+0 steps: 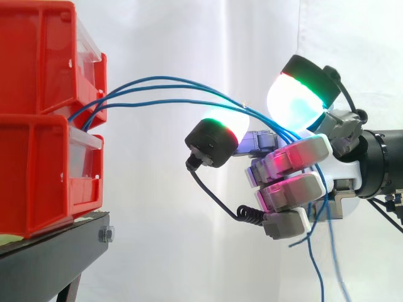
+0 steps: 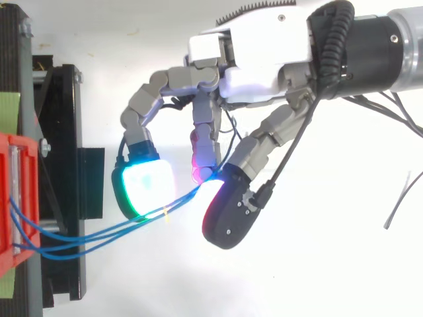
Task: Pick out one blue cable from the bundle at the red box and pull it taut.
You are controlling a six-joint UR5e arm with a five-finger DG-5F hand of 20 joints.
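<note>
From the side, the red bins (image 1: 44, 176) sit stacked on the black stand (image 1: 56, 251), with the white curtain (image 1: 189, 220) behind. The blue cables (image 1: 189, 100) come out of the gap between the two bins and arc away from them in a shallow, slightly slack curve. They end at the hand (image 1: 296, 157), which hangs in the air well clear of the bins and level with that gap. The fingers are curled in and closed round the cables (I count three strands going in, not a single one). One glowing fingertip (image 1: 293, 100) stands on top and another sits nearer the bins. Below the hand, the loose ends of the cables hang down, one of them bending back toward the bins. From above, the red bins (image 2: 10, 172) and the stand (image 2: 63, 132) line one edge. The blue cables (image 2: 99, 231) run out from the bins close together. They pass between a green-white fingertip (image 2: 145, 188) and the black-backed one beside it to the curled fingers.
</note>
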